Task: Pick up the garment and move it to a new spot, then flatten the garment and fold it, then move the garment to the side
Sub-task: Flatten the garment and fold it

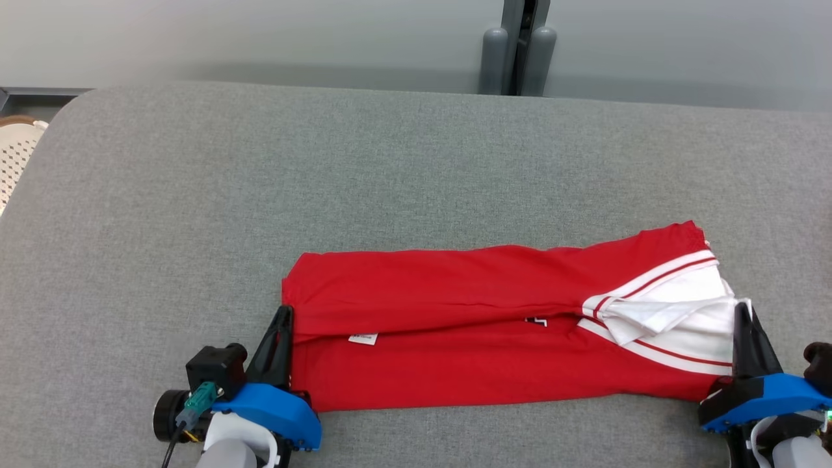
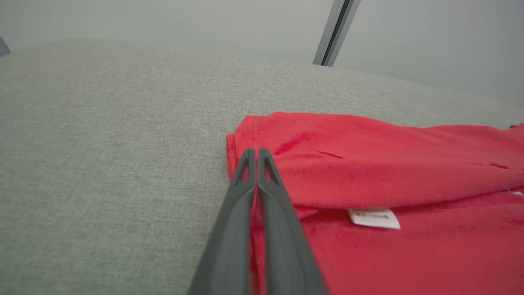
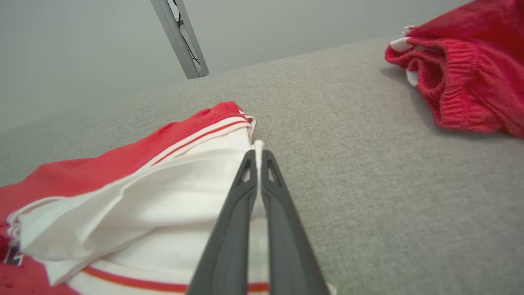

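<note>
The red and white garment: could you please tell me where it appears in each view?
Head view: the garment lies across the lower middle, reaching toward the lower right.
Left wrist view: the garment fills the right side with its red end, the left gripper shut on its edge.
Right wrist view: the garment sits lower left, white striped end, the right gripper shut on it.
Shared landmark: the grey post behind.
</note>
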